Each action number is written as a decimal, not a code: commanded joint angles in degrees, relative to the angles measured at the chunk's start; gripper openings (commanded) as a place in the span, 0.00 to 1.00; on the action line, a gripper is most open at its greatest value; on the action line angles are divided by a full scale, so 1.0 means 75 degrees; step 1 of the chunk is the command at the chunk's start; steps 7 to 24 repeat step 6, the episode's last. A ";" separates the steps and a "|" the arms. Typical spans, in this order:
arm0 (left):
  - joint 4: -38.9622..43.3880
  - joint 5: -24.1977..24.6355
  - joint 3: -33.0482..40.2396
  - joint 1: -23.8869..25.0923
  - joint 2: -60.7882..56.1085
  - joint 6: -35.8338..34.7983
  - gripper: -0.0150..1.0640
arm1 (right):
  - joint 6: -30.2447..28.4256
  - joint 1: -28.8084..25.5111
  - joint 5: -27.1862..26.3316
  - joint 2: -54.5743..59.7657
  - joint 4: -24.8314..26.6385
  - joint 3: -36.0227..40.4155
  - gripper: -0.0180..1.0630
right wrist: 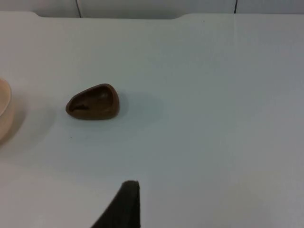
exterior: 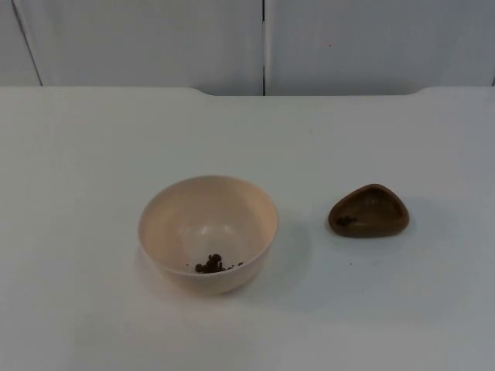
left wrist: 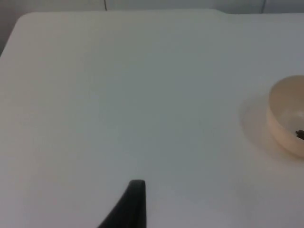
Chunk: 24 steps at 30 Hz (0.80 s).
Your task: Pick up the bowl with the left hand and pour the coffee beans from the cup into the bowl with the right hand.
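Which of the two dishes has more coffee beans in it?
The cream bowl: a clump of beans lies inside; the brown cup holds barely any.

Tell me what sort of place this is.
Probably a robot test bench, not a kitchen: a bare white table top ending at a grey partition wall, with just a cream bowl holding a few coffee beans and a small brown cup.

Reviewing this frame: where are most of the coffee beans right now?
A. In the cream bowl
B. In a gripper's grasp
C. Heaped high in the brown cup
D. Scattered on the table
A. A small dark cluster of coffee beans lies at the bottom of the cream bowl, while the brown cup beside it holds only a few dark bits.
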 commanded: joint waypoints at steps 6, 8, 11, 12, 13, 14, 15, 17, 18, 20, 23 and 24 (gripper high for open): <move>-0.0075 -0.0056 0.0040 0.0580 -0.0024 -0.0019 0.99 | 0.0022 -0.0047 -0.0045 -0.0023 0.0000 0.0018 0.99; -0.0075 -0.0056 0.0040 0.0580 -0.0024 -0.0019 0.99 | 0.0022 -0.0047 -0.0045 -0.0023 0.0000 0.0018 0.99; -0.0075 -0.0056 0.0040 0.0580 -0.0024 -0.0019 0.99 | 0.0022 -0.0047 -0.0045 -0.0023 0.0000 0.0018 0.99; -0.0075 -0.0056 0.0040 0.0580 -0.0024 -0.0019 0.99 | 0.0022 -0.0047 -0.0045 -0.0023 0.0000 0.0018 0.99; -0.0075 -0.0056 0.0040 0.0580 -0.0024 -0.0019 0.99 | 0.0022 -0.0047 -0.0045 -0.0023 0.0000 0.0018 0.99; -0.0075 -0.0056 0.0040 0.0580 -0.0024 -0.0019 0.99 | 0.0022 -0.0047 -0.0045 -0.0023 0.0000 0.0018 0.99; -0.0075 -0.0056 0.0040 0.0580 -0.0024 -0.0019 0.99 | 0.0022 -0.0047 -0.0045 -0.0023 0.0000 0.0018 0.99; -0.0075 -0.0056 0.0040 0.0580 -0.0024 -0.0019 0.99 | 0.0022 -0.0047 -0.0045 -0.0023 0.0000 0.0018 0.99; -0.0075 -0.0056 0.0040 0.0580 -0.0024 -0.0019 0.99 | 0.0022 -0.0047 -0.0045 -0.0023 0.0000 0.0018 0.99; -0.0075 -0.0056 0.0040 0.0580 -0.0024 -0.0019 0.99 | 0.0022 -0.0047 -0.0045 -0.0023 0.0000 0.0018 0.99; -0.0075 -0.0056 0.0040 0.0580 -0.0024 -0.0019 0.99 | 0.0022 -0.0047 -0.0045 -0.0023 0.0000 0.0018 0.99; -0.0075 -0.0056 0.0040 0.0580 -0.0024 -0.0019 0.99 | 0.0022 -0.0047 -0.0045 -0.0023 0.0000 0.0018 0.99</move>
